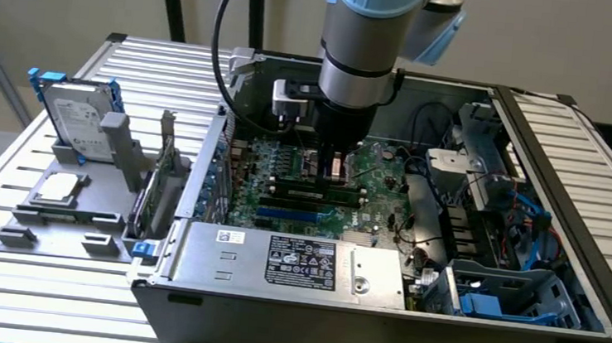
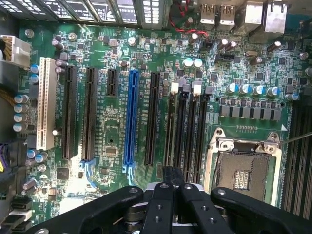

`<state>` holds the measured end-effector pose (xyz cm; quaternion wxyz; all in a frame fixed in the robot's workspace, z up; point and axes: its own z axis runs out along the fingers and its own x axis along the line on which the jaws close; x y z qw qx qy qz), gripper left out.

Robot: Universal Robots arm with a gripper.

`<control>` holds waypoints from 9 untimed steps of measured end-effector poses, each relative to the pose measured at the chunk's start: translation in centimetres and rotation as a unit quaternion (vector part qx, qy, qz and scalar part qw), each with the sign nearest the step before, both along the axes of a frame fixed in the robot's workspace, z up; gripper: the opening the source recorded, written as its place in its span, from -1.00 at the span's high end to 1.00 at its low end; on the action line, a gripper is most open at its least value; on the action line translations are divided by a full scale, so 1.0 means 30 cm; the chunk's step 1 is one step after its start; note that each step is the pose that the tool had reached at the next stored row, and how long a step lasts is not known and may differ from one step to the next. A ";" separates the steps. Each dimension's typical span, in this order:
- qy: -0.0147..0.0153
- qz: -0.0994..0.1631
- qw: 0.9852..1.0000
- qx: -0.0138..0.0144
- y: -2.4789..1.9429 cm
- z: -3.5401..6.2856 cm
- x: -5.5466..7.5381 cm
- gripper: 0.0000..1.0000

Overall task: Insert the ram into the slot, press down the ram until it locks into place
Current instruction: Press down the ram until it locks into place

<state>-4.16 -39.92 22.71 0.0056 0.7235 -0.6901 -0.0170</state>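
The arm is reaching down into the open computer case [image 1: 271, 318], which is taking up the centre and lower right of the exterior frame. The gripper [image 1: 334, 172] is hovering low over the middle of the green motherboard [image 1: 386, 164]. Its fingers are drawn close together, with no gap showing between them in the wrist view, where the gripper [image 2: 171, 178] is pointing at the board. The ram [image 1: 302, 193] is lying just beneath the fingertips in the middle of the exterior frame. It appears as a long green strip running across the board, standing in the slot [image 1: 363, 195], whose pale latch ends are showing at either tip. Judging from that, insertion is looking done, since the stick is sitting low and level rather than hanging free above the board. The pressing and locking is harder to call: the latches are too small to show whether they are standing upright against the stick or leaning outward. The fingers are also covering the ram's middle, and they are not pinching its top edge, but whether they are bearing down on it is not something I can tell. In the wrist view a row of parallel black sockets [image 2: 187, 126] is running away from the fingertips, between the blue slot [image 2: 130, 117] and the bare processor socket [image 2: 242, 165]. From this angle I cannot make out which of them is carrying the stick.
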 end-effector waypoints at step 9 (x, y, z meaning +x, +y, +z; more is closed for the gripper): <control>0.000 0.000 1.000 0.000 0.000 -0.005 0.000 0.79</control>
